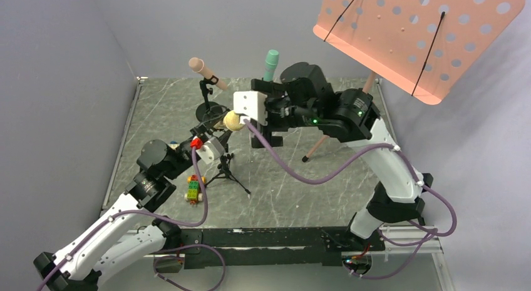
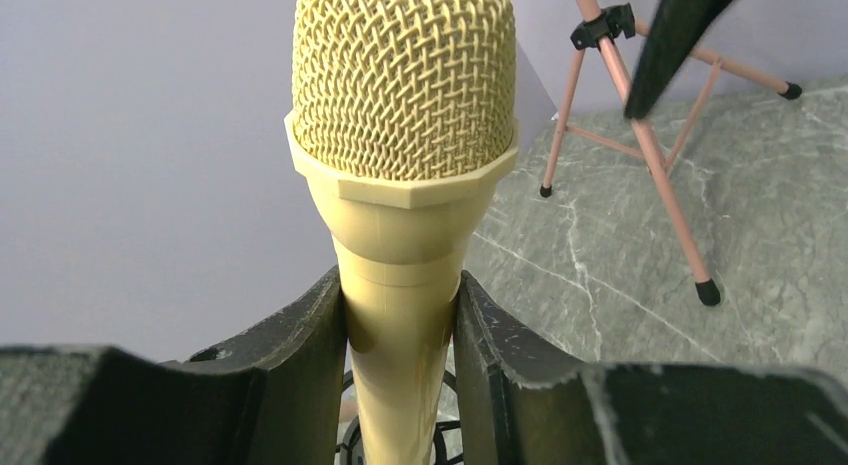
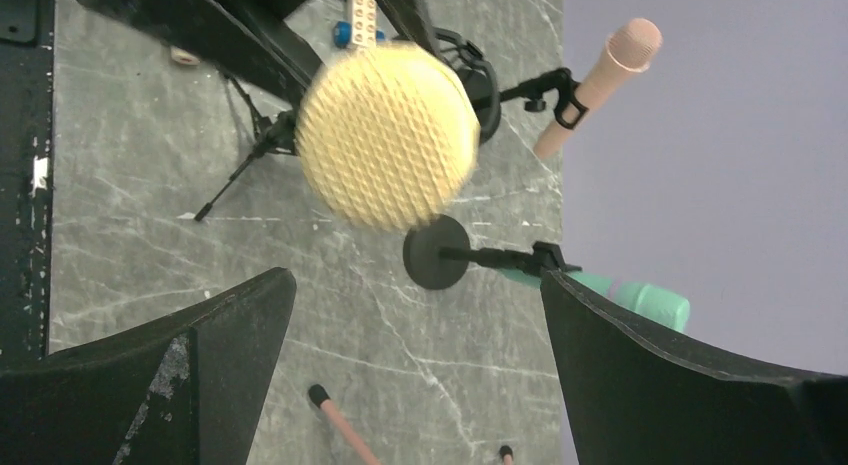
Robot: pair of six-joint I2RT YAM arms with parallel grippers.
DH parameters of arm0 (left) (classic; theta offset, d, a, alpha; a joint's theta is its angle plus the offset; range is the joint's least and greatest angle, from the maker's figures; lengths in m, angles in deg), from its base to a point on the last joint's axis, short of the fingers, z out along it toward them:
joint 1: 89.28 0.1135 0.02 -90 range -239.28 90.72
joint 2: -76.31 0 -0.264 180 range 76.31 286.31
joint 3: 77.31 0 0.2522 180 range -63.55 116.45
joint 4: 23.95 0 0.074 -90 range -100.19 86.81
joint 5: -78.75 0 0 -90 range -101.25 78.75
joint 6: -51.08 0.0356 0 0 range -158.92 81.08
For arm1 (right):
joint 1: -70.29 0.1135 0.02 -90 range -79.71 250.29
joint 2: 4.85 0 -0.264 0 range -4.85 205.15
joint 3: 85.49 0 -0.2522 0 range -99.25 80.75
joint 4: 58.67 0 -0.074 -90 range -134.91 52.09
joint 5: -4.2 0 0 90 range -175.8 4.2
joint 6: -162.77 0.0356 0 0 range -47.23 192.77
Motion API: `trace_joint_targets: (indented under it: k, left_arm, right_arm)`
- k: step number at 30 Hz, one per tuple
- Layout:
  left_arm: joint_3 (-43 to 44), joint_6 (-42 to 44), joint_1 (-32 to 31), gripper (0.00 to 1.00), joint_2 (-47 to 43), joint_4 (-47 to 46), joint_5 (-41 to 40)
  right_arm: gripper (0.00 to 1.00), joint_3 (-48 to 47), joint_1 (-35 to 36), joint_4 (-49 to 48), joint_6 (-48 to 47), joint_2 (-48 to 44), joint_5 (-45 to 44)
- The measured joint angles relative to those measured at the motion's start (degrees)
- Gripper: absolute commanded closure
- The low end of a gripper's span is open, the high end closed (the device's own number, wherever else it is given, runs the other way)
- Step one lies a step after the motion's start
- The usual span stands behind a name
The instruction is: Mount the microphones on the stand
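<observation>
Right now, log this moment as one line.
left gripper: shut on yellow microphone | right gripper: open, near its head | pink microphone: on stand | teal microphone: on another stand

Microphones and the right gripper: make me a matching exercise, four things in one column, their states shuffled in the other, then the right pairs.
Column one:
1. yellow mic
2. pink mic
3. teal mic
4. right gripper

Column two:
A. open, holding nothing
B. clipped on the back-left stand
C. held in the left gripper
D. clipped on the back-right stand

Pairs: 1-C, 2-B, 3-D, 4-A
</observation>
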Motion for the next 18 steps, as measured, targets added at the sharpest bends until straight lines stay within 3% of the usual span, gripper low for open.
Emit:
trace_joint_targets:
  k: [7, 18]
  left_arm:
    - [-5.84, -6.56, 2.99, 1.00, -3.19, -8.70, -0.98]
    - [-14.21, -16.24, 8.46, 1.00, -4.68, -21.88, -1.81]
  right_arm:
    - [0.00, 1.62, -6.43, -0.44, 0.83, -4.37, 3.96]
    - [0.00, 18.69, -13.75, -4.26, 1.70, -10.32, 11.80]
